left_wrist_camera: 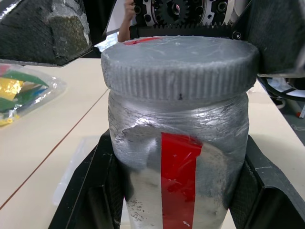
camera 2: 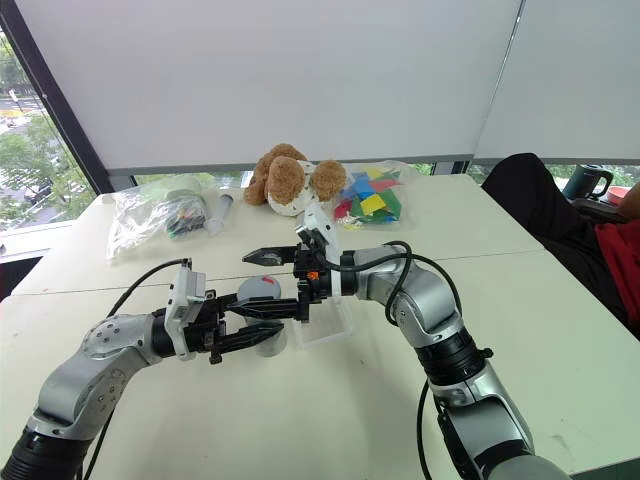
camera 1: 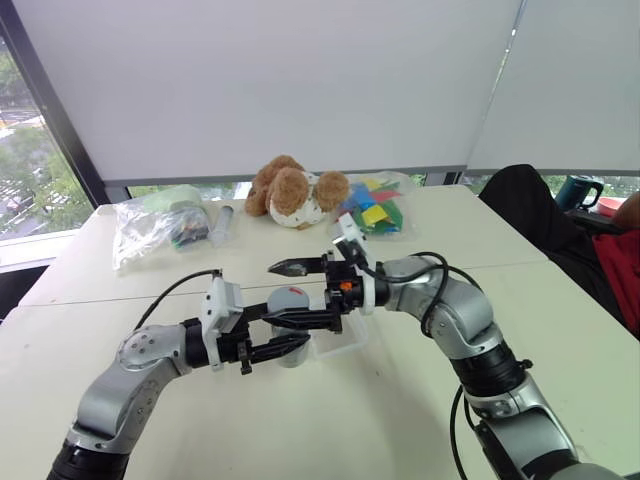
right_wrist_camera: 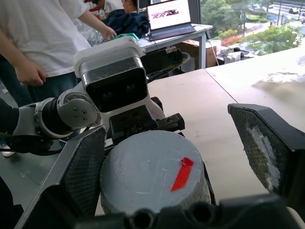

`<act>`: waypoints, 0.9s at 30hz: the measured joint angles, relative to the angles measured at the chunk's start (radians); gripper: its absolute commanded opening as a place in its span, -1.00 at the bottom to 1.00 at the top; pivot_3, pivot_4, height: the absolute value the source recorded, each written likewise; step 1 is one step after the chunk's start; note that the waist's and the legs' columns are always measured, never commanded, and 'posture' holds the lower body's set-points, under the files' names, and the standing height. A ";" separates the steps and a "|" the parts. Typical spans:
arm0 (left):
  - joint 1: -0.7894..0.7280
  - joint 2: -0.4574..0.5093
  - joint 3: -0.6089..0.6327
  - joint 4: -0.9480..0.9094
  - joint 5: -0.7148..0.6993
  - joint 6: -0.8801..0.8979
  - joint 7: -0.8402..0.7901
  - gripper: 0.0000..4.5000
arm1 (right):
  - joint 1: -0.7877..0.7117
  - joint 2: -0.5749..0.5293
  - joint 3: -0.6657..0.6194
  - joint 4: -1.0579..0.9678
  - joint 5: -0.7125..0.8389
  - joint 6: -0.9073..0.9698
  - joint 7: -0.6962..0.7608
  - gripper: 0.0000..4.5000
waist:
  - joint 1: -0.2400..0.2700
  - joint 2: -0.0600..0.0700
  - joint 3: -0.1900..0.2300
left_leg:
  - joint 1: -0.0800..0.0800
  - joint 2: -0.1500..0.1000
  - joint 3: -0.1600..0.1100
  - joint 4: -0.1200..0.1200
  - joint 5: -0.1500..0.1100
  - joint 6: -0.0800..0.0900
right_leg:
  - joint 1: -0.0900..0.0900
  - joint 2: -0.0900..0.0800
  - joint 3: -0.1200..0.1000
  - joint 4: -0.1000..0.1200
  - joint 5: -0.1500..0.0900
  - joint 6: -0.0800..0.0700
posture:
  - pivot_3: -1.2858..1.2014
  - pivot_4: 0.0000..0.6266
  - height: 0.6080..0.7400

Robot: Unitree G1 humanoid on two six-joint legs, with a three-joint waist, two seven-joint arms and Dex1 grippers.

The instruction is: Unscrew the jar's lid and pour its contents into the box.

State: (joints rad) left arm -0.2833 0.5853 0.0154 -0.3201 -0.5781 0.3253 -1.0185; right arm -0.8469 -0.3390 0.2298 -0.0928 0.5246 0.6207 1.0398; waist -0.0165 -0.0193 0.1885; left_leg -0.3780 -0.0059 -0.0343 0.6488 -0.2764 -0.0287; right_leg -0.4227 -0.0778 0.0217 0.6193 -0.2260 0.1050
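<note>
The small grey-silver cylindrical jar (left_wrist_camera: 178, 157), with a red vertical stripe, stands upright above the cream-coloured bench (camera 1: 330, 420), clamped by its body between the two black fingers (left_wrist_camera: 102, 191) of the left end effector (camera 1: 283, 347). That end effector reaches in level from the robot's left, and its fingers press against both sides of the jar.

The round grey ribbed screw lid (right_wrist_camera: 150, 171) sits on top of the jar. A short strip of red tape lies on its flat top.

The right end effector (camera 1: 297, 293) reaches in level from the robot's right and points toward the left arm. Its jaws stand spread wide. In the right wrist view one padded finger (right_wrist_camera: 81, 171) stands just beside the lid's edge, and the other finger stands well apart from the lid; contact cannot be confirmed. In the eye views one finger shows above the jar and the other crosses in front of it at lid height.

The small shallow clear plastic box (camera 1: 345, 340) rests on the bench, just beside the jar on the side toward the right arm. Its contents cannot be made out.

At the far edge of the bench lie a brown and white plush toy dog (camera 1: 292, 190), a clear plastic bag of coloured blocks (camera 1: 375, 208) to its right, and a crumpled clear plastic bag (camera 1: 152, 228) to its left.

In the right wrist view a person in a white shirt (right_wrist_camera: 35, 36) stands behind the bench.
</note>
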 measured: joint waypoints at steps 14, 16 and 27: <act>0.002 0.000 -0.001 0.000 0.001 0.015 0.019 -0.07 | 0.000 -0.044 -0.012 0.081 0.003 -0.065 0.096 0.98 | 0.000 0.000 0.000 | 0.000 0.000 0.000 0.000 0.000 0.000 | 0.000 0.000 0.000 0.000 0.000 0.000 | 0.03 -0.52 1.00; 0.002 0.000 -0.001 0.000 0.001 0.015 0.020 -0.07 | 0.000 -0.062 -0.017 0.092 0.009 -0.070 0.115 0.98 | 0.000 0.000 0.000 | 0.000 0.000 0.000 0.000 0.000 0.000 | 0.000 0.000 0.000 0.000 0.000 0.000 | 0.03 -0.52 1.00; 0.002 0.001 -0.001 -0.012 -0.002 0.014 -0.004 -0.07 | 0.041 -0.148 -0.102 0.156 0.033 -0.068 0.175 0.98 | 0.002 0.000 0.000 | 0.000 0.000 0.000 0.000 0.000 0.000 | 0.000 0.000 0.000 0.000 0.000 0.000 | 0.03 -0.52 1.00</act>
State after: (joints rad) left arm -0.2813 0.5864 0.0141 -0.3317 -0.5798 0.3391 -1.0221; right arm -0.8056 -0.4872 0.1276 0.0630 0.5580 0.5530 1.2145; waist -0.0146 -0.0193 0.1885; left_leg -0.3783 -0.0060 -0.0339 0.6490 -0.2764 -0.0287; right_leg -0.4227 -0.0778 0.0218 0.6191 -0.2261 0.1049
